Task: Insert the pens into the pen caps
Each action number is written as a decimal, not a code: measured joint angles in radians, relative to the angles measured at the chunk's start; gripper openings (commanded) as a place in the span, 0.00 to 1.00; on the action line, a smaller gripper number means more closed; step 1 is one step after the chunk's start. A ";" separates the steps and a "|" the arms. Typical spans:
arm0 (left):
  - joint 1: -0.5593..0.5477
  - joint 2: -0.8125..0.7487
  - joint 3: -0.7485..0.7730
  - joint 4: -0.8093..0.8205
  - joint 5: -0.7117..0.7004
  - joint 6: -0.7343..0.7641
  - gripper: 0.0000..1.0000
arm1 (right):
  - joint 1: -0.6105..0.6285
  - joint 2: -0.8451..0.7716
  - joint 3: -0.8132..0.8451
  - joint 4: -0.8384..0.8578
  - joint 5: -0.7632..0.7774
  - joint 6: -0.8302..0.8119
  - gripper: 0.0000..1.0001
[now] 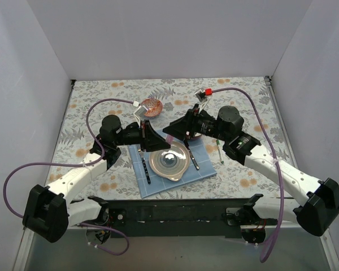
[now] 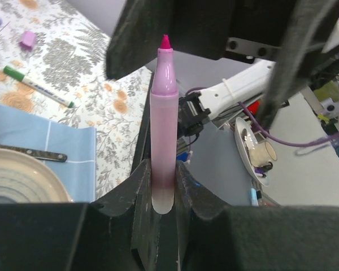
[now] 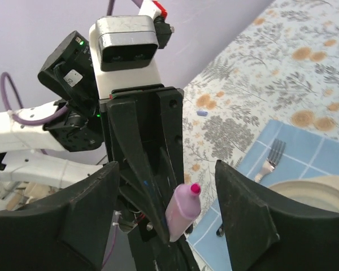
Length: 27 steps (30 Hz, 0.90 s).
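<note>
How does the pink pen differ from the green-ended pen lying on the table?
The pink pen is clamped in the left gripper; the green-ended pen lies free on the floral cloth. The pink pen has a pink body, the green-ended pen a white one. Both are slim markers.

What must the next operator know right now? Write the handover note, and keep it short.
Left gripper: jaws shut on the pink pen, which is upright with its tip bare.
Right gripper: jaws open, facing that pen's tip, holding nothing.
The green pen lies on the table; a loose pinkish cap lies beyond it.
Done: pink pen in hand.
Left: cap the pink pen, then the rest. Whether the green pen is capped cannot be told.
</note>
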 measured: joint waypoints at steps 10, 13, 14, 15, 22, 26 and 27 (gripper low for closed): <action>-0.003 0.069 0.227 -0.450 -0.347 0.258 0.00 | -0.071 -0.144 0.005 -0.397 0.254 -0.026 0.74; -0.001 0.048 0.212 -0.506 -0.447 0.301 0.00 | -0.106 -0.156 0.003 -0.513 0.384 -0.028 0.67; -0.001 0.035 0.196 -0.513 -0.470 0.310 0.00 | -0.119 -0.157 0.002 -0.552 0.436 -0.016 0.64; -0.001 0.021 0.178 -0.512 -0.486 0.317 0.00 | -0.134 -0.157 0.002 -0.587 0.482 -0.005 0.63; 0.000 -0.099 0.060 -0.486 -0.504 0.342 0.00 | -0.326 -0.022 0.014 -0.874 0.783 0.171 0.57; 0.000 -0.074 0.068 -0.472 -0.417 0.362 0.00 | -0.482 0.130 0.015 -0.973 0.795 0.282 0.54; 0.000 -0.059 0.073 -0.473 -0.397 0.365 0.00 | -0.516 0.169 0.019 -0.996 0.792 0.309 0.54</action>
